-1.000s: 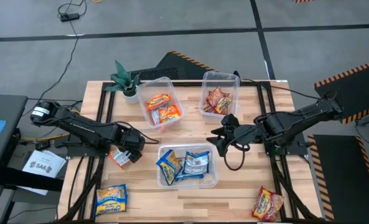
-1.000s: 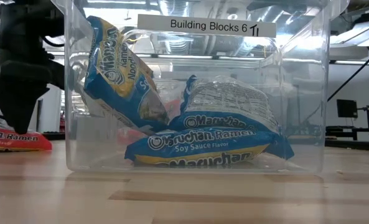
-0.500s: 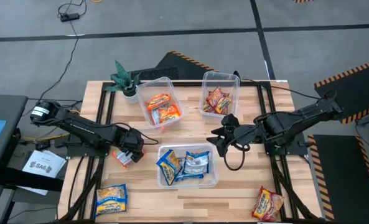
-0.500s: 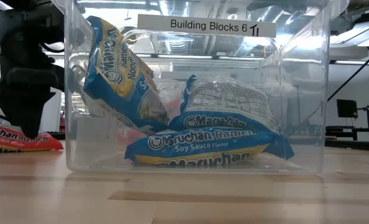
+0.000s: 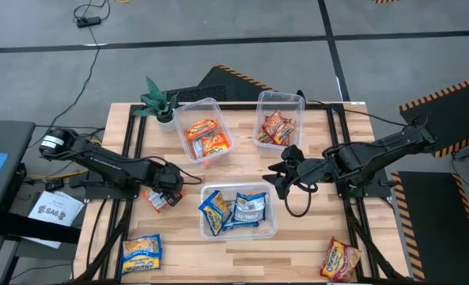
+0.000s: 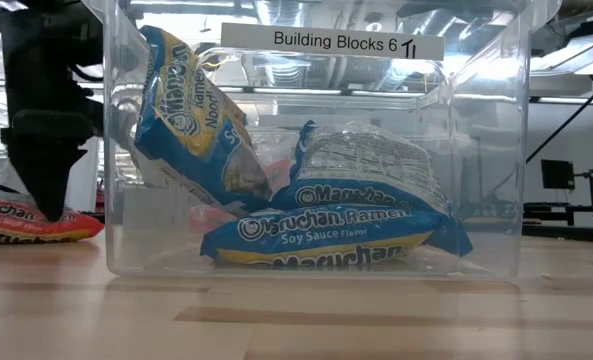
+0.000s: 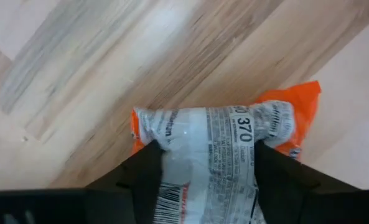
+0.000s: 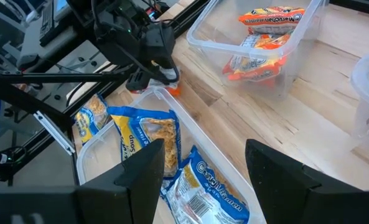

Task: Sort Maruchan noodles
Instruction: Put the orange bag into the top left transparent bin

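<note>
A red-orange Maruchan packet (image 5: 153, 201) lies on the table left of the near tub, white printed back up (image 7: 209, 143). My left gripper (image 7: 209, 171) points down on it, fingers closed in on its two sides; the low view shows the gripper (image 6: 48, 205) standing on the packet (image 6: 16, 222). My right gripper (image 8: 200, 168) hangs open above the table's right half (image 5: 277, 180), touching nothing. A yellow packet (image 5: 141, 255) and a red packet (image 5: 341, 260) lie flat near the front edge. My left gripper pinches the red-orange packet between its two fingers, one on each opposite edge (image 7: 162, 155), near the packet's middle. The fingers (image 7: 277, 174) come from above, pointing down, and lie across the packet. The packet rests on the table and bulges up between them.
The near clear tub (image 5: 206, 192) holds blue packets right beside the left gripper. At the back stand a tub (image 5: 214, 104) with orange packets and a tub (image 5: 280, 96) with red ones. A small green plant (image 5: 159, 101) stands at the far left corner.
My left gripper has gone down onto the red-orange packet and a little toward the near tub. The packet has slid a little toward that tub along the table.
</note>
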You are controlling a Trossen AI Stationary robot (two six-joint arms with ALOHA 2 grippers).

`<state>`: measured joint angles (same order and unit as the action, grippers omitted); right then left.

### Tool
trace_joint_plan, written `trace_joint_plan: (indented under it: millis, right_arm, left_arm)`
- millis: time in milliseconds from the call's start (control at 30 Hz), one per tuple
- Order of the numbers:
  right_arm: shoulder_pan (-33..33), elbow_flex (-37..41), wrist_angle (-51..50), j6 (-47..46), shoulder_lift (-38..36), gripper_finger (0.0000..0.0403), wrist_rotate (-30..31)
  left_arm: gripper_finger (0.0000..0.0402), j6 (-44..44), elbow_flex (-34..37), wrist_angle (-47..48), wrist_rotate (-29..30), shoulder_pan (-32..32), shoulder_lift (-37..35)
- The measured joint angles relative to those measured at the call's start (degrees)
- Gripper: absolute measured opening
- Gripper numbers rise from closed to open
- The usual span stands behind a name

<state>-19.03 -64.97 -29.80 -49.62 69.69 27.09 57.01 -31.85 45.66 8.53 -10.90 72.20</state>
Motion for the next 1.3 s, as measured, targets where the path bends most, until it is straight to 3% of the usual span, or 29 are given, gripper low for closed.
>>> trace_joint_plan:
  millis: [67, 200, 267, 600, 733, 867, 1033, 1200, 1300]
  right_arm:
    - [0.0, 0.0, 0.0, 0.0, 0.0, 0.0244, 0.0]
    - [0.0, 0.0, 0.0, 0.0, 0.0, 0.0244, 0.0]
    - [0.0, 0.0, 0.0, 0.0, 0.0, 0.0244, 0.0]
    - [0.0, 0.0, 0.0, 0.0, 0.0, 0.0244, 0.0]
    - [0.0, 0.0, 0.0, 0.0, 0.0, 0.0244, 0.0]
    - [0.0, 0.0, -0.1, 0.0, 0.0, 0.0244, 0.0]
    - [0.1, 0.0, -0.1, 0.3, 0.0, 0.0244, 0.0]
    - [0.9, 0.0, -0.1, 0.5, 0.0, 0.0244, 0.0]
    - [0.9, 0.0, 0.0, 0.5, 0.0, 0.0244, 0.0]
  left_arm:
    - [0.0157, -1.3, -1.2, 0.6, 0.8, 0.0, 0.2]
    - [0.0031, -3.8, -4.0, 2.2, 3.0, 0.0, 0.5]
    - [0.0006, -5.3, -5.5, 2.6, 3.2, 0.0, 0.4]
    - [0.0001, -12.0, -17.6, 11.1, 3.7, 0.0, -1.2]
    - [0.0001, -13.4, -25.6, 18.5, 6.6, 0.0, -4.3]
    - [0.0001, -16.0, -34.2, 19.7, 12.8, 0.0, -8.8]
    - [0.0001, -27.0, -40.0, 11.6, 21.2, 4.9, -10.7]
    - [0.0001, -38.0, -40.1, -1.1, 15.6, 14.9, -6.3]
    - [0.0, -42.0, -40.0, -6.8, 15.3, 19.0, -2.2]
